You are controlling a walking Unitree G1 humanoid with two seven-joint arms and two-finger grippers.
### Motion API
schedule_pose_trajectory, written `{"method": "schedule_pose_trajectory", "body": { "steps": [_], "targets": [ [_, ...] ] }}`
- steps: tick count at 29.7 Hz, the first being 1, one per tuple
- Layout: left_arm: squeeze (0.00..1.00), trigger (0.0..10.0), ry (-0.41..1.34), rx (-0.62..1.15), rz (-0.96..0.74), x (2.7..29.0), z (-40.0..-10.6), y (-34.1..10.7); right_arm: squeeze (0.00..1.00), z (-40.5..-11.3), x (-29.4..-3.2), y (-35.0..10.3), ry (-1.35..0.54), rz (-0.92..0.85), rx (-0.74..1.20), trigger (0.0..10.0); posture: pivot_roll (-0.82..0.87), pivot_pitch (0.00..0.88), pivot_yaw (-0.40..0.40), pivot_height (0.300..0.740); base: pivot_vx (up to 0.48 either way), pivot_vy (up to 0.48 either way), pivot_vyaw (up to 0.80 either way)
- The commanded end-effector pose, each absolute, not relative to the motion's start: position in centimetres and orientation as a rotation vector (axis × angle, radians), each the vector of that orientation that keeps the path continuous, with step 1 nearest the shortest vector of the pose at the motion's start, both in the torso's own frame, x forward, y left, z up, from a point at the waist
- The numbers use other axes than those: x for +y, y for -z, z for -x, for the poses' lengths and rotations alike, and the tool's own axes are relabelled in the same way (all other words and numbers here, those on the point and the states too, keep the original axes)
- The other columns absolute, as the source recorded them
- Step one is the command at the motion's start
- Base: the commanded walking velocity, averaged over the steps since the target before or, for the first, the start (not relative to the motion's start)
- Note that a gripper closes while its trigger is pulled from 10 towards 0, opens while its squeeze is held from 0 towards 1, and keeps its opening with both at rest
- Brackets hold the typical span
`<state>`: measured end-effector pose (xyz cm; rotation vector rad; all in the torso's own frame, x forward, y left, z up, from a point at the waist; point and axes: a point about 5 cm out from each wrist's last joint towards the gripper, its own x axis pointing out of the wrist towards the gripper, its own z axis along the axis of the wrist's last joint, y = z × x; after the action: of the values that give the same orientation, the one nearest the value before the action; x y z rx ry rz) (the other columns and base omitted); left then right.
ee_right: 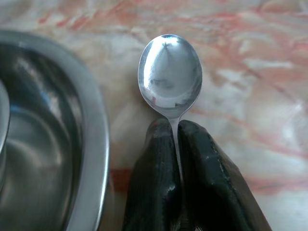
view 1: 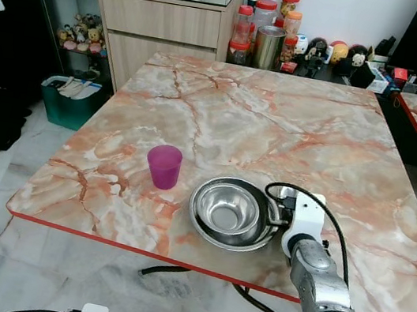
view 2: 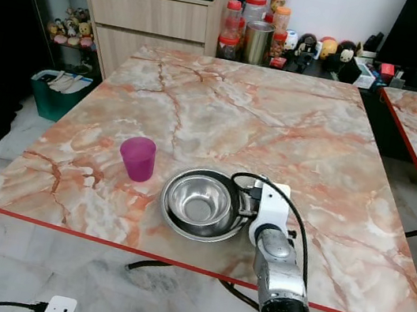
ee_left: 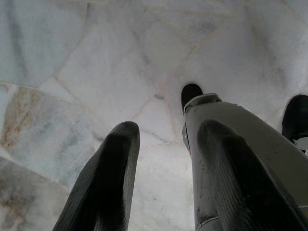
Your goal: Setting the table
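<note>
Spoon [ee_right: 170, 72] is pinched tight in the right pincer [ee_right: 174, 139], just beside the nested steel bowls [view 1: 231, 212] on the desk [view 1: 277, 127]. Pink cup [view 1: 163, 166] is set. Spoon probably goes down next. Left pincer [ee_left: 163, 173] hangs open.

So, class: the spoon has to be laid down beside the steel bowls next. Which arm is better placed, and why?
The right. The right gripper already pinches the spoon just beside the steel bowls on the table. The left gripper hangs over the floor, holding nothing.
</note>
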<state>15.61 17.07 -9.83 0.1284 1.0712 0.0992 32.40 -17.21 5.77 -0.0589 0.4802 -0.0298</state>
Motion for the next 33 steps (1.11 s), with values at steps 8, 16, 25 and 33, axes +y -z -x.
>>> {"method": "schedule_pose_trajectory", "body": {
  "steps": [8, 16, 25, 33],
  "targets": [
    [0.0, 10.0, -0.098, 1.112, -0.131, 17.13, -14.91, 10.13, 0.0, -32.2, -17.0, -5.71, 0.009, 0.067, 0.496, 10.0, 0.02, 0.0, 0.031, 0.74, 0.0, 0.0, 0.0],
    [0.0, 10.0, -0.098, 1.112, -0.132, 17.14, -14.92, 10.13, 0.01, -32.15, -16.93, -5.65, -0.003, 0.071, 0.505, 10.0, 0.02, 0.0, 0.032, 0.74, 0.0, 0.0, 0.0],
    [0.0, 10.0, -0.096, 1.114, -0.133, 17.15, -14.91, 10.13, 1.0, -32.11, -16.81, -5.68, -0.007, 0.066, 0.504, 10.0, 0.02, 0.0, 0.032, 0.74, 0.0, 0.0, 0.0],
    [0.0, 10.0, -0.096, 1.114, -0.134, 17.16, -14.93, 10.13, 1.0, -32.22, -16.88, -5.93, 0.002, 0.067, 0.489, 10.0, 0.02, 0.0, 0.032, 0.74, 0.0, 0.0, 0.0]
  ]
}}
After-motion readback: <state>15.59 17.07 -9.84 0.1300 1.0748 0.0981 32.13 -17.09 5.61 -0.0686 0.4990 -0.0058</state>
